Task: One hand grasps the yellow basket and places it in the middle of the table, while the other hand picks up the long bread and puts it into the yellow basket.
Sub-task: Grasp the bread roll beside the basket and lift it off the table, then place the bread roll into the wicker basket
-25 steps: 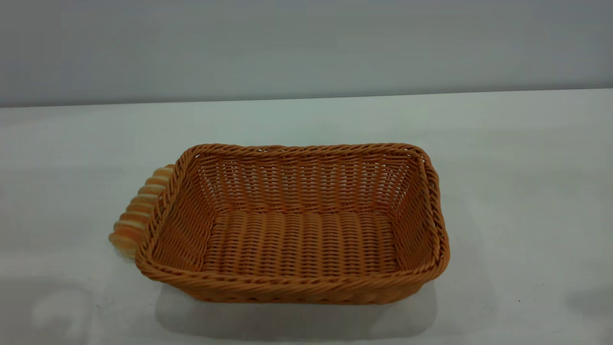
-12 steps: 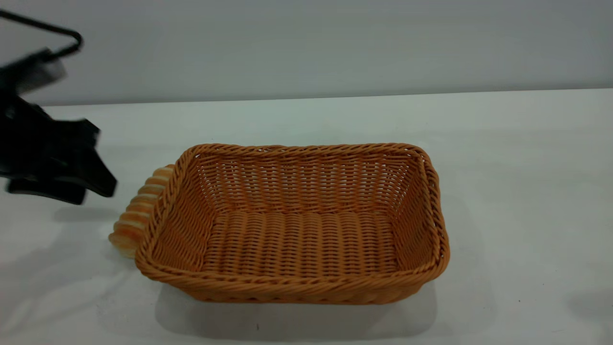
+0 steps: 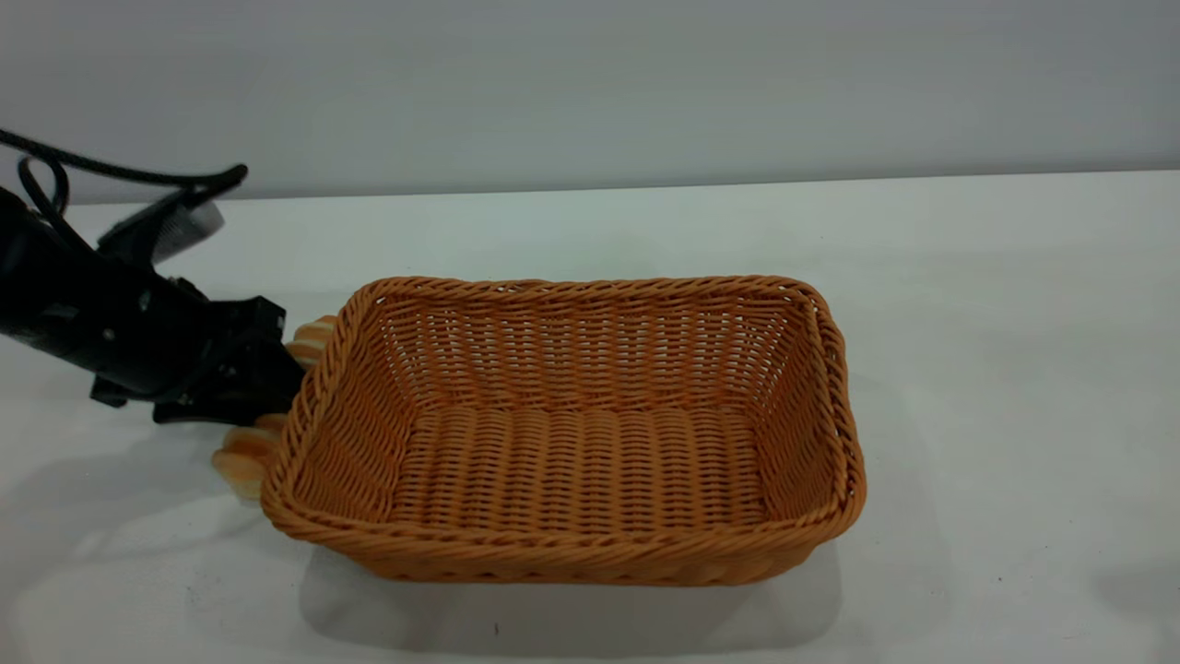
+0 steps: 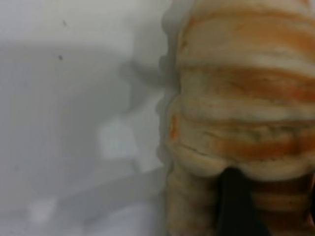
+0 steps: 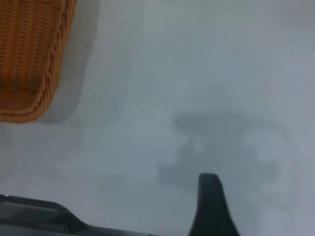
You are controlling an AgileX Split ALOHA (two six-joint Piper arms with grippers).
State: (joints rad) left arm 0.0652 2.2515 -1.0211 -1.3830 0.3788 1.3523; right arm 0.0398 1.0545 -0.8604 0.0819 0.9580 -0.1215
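Note:
The yellow basket [image 3: 562,433] stands empty in the middle of the table [image 3: 1014,369]; its corner also shows in the right wrist view [image 5: 29,59]. The long bread [image 3: 241,456] lies on the table against the basket's left side, its middle hidden by my left gripper [image 3: 263,378]. In the left wrist view the ridged bread [image 4: 241,93] fills the right half of the picture. My left gripper [image 4: 275,196] is open right over it, with one dark fingertip [image 4: 235,196] in front of the loaf. My right gripper [image 5: 211,206] hangs over bare table to the right of the basket, out of the exterior view.
The white table runs back to a grey wall [image 3: 590,83]. The left arm and its black cable [image 3: 111,171] reach in from the left edge. Bare tabletop lies to the right of the basket and in front of it.
My left gripper has come in from the left edge and moved down and right onto the bread. The basket and the bread have not moved.

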